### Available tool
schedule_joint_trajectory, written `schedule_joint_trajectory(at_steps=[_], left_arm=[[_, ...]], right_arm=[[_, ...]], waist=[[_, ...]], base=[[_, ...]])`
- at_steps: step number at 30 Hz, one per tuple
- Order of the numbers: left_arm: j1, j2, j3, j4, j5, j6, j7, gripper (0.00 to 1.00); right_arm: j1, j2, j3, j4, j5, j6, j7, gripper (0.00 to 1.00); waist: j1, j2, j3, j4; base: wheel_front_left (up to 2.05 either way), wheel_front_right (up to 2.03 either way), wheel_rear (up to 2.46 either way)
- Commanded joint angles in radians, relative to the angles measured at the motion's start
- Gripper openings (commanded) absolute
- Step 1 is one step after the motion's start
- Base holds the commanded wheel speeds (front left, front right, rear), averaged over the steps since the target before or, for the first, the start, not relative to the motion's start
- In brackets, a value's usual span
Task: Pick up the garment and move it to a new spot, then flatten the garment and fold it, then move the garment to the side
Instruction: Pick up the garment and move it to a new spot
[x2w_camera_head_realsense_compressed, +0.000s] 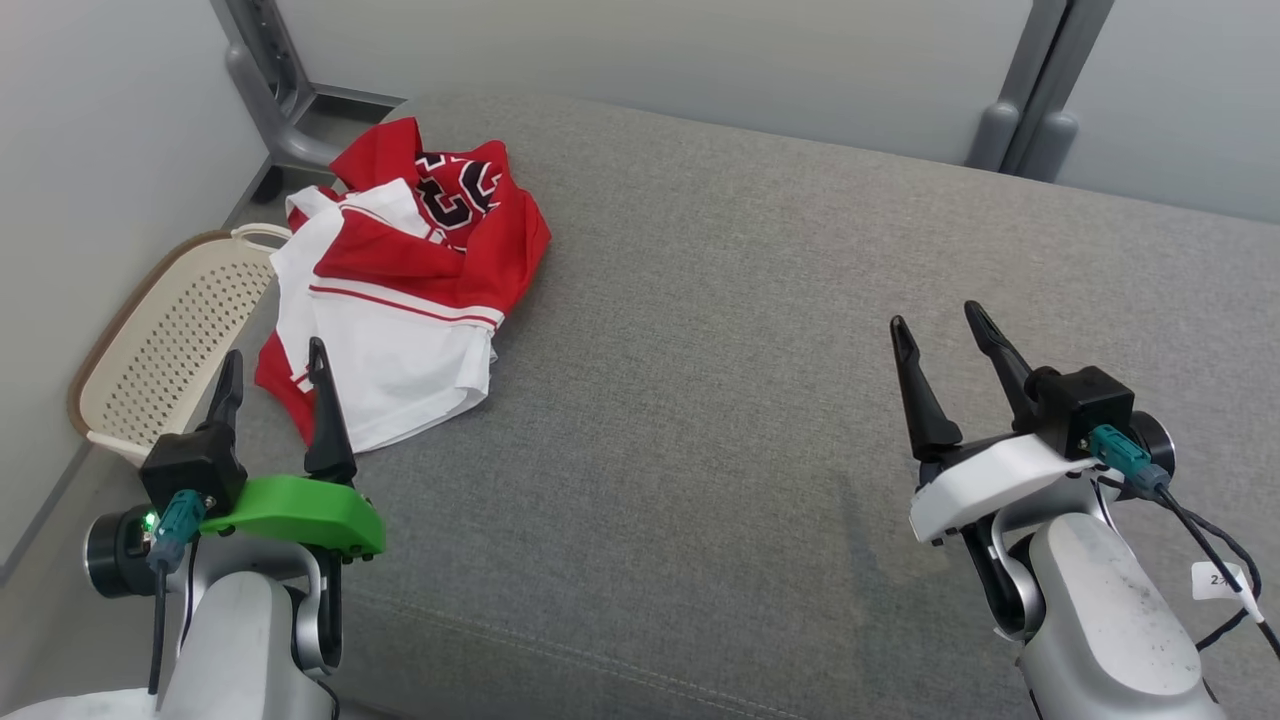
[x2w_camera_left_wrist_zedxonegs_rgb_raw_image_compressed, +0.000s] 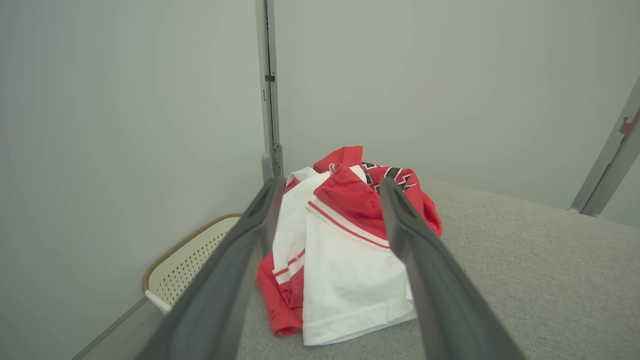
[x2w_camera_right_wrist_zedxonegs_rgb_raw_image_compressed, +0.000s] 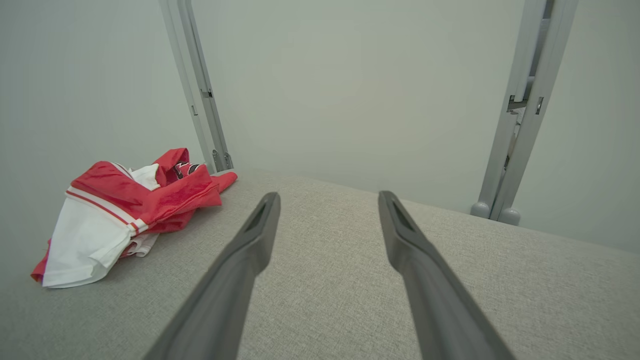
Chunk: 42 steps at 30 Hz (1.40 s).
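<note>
A crumpled red and white garment (x2w_camera_head_realsense_compressed: 400, 280) with black lettering lies bunched at the far left corner of the grey padded surface (x2w_camera_head_realsense_compressed: 760, 350). My left gripper (x2w_camera_head_realsense_compressed: 275, 358) hovers open just in front of its near white edge, fingers pointing at it; the left wrist view frames the garment (x2w_camera_left_wrist_zedxonegs_rgb_raw_image_compressed: 345, 260) between those fingers. My right gripper (x2w_camera_head_realsense_compressed: 935, 322) stands open over bare cushion at the right, well away from the cloth, with nothing between its fingers. From the right wrist view the garment (x2w_camera_right_wrist_zedxonegs_rgb_raw_image_compressed: 125, 215) lies off to the left.
A cream perforated basket (x2w_camera_head_realsense_compressed: 165, 340) sits on the floor beside the surface's left edge, against the pale wall. Grey metal frame posts (x2w_camera_head_realsense_compressed: 1030, 90) rise behind the far edge, another at the back left (x2w_camera_head_realsense_compressed: 265, 80). A cable (x2w_camera_head_realsense_compressed: 1215, 545) hangs from my right wrist.
</note>
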Motion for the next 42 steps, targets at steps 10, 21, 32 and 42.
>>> schedule_joint_trajectory(at_steps=[10, 21, 32, 42], left_arm=[[0.000, -0.012, 0.008, 0.006, 0.016, -0.009, -0.004, 1.00], [-0.020, -0.003, 0.032, 0.021, 0.006, -0.026, -0.004, 1.00], [-0.178, 0.049, 0.001, 0.141, -0.006, -0.083, 0.071, 1.00], [-0.364, 0.081, -0.082, 0.357, -0.043, -0.139, 0.230, 1.00]], right_arm=[[0.009, -0.007, -0.001, -0.005, 0.001, 0.000, -0.004, 1.00], [0.034, 0.001, -0.001, -0.022, 0.001, 0.000, -0.004, 1.00], [0.049, 0.015, 0.018, -0.068, 0.001, 0.000, -0.004, 1.00], [-0.004, 0.013, 0.066, -0.112, 0.008, 0.000, -0.004, 1.00]], waist=[[0.0001, 0.0000, 0.003, 0.031], [0.0001, 0.0000, -0.003, 0.025], [0.0001, 0.0000, 0.045, -0.051], [0.0001, 0.0000, 0.171, -0.178]], base=[[0.00, 0.00, 0.00], [0.00, 0.00, 0.00], [0.00, 0.00, 0.00], [0.00, 0.00, 0.00]])
